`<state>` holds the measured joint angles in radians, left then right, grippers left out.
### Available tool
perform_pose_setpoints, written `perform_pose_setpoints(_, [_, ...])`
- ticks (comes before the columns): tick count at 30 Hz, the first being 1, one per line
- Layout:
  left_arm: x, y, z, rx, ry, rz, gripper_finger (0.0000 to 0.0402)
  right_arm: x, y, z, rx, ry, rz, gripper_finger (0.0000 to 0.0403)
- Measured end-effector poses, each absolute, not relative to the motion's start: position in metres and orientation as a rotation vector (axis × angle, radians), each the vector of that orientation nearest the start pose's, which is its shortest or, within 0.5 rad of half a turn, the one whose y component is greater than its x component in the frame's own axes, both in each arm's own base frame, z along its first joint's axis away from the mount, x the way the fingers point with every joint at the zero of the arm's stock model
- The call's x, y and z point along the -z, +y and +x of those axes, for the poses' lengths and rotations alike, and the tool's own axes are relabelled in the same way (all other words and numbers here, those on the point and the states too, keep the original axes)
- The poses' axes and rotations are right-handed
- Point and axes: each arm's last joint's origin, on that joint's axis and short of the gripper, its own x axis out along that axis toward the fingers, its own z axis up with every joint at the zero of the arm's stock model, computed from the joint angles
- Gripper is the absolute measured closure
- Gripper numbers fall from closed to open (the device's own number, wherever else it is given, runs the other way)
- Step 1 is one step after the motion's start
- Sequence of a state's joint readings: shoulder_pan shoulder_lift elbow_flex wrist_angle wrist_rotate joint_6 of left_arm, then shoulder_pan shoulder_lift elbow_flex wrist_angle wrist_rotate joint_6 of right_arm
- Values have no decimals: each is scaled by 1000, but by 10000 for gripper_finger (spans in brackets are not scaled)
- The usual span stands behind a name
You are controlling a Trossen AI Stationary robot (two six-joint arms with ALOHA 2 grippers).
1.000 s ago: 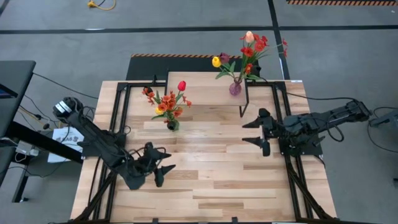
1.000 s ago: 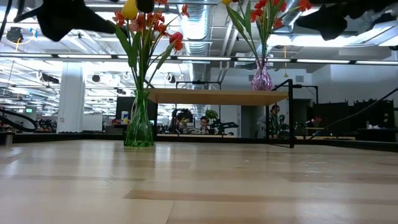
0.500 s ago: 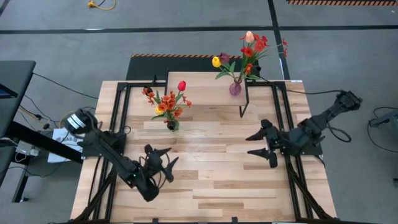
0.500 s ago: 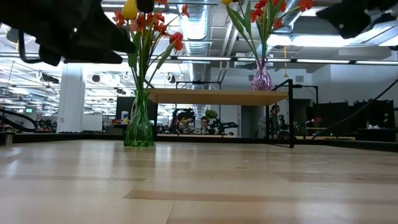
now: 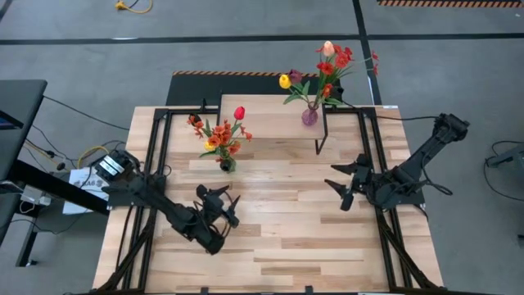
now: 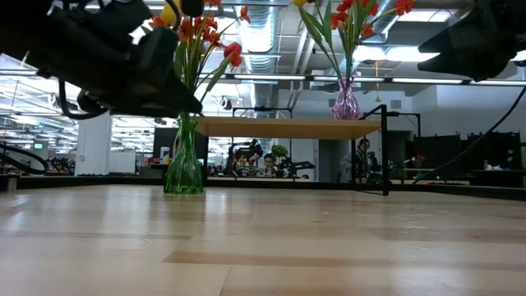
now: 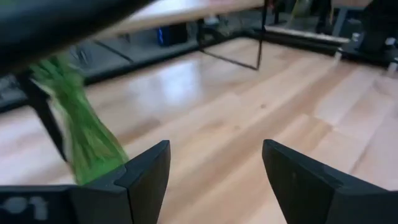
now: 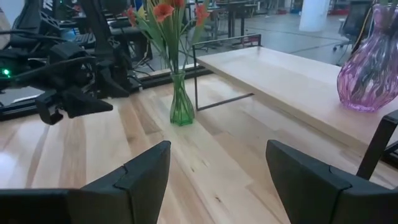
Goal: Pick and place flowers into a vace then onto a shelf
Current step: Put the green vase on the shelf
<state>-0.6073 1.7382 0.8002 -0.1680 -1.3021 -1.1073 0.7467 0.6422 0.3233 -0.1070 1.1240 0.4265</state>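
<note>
A green glass vase (image 5: 227, 164) of red, orange and yellow flowers (image 5: 219, 133) stands with its base on the table, just in front of the shelf's left end. A purple vase (image 5: 309, 116) of flowers (image 5: 327, 70) stands on the right end of the shelf (image 5: 266, 121). My left gripper (image 5: 228, 208) hovers open near the table's middle left, with the green vase (image 7: 84, 140) ahead of it. My right gripper (image 5: 337, 184) hovers open right of centre. It faces the green vase (image 8: 181, 102) and the shelf (image 8: 292, 87). Neither gripper holds anything.
The shelf's thin black legs (image 6: 385, 148) stand on the slatted wood table (image 5: 286, 238). A black frame (image 5: 151, 176) runs along the table's edges. In the low view both arms hang dark at the upper left (image 6: 115, 57) and upper right (image 6: 481, 37). Bare wood lies between the grippers.
My left gripper has sunk toward the table and shifted toward the table's centre, tipping from a downward slant to nearly level. My right gripper has also come lower and swung round to point toward the far left, at the green vase. Both stay open; the vases have not moved.
</note>
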Motion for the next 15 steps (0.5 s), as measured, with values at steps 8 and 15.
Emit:
perform_pose_setpoints(8, [-134, -136, 256, -885, 170, -195, 157, -209, 71, 116, 414, 180, 12, 145])
perform_pose_setpoints(15, [-130, -131, 242, -933, 129, -211, 157, -209, 71, 116, 410, 184, -7, 145])
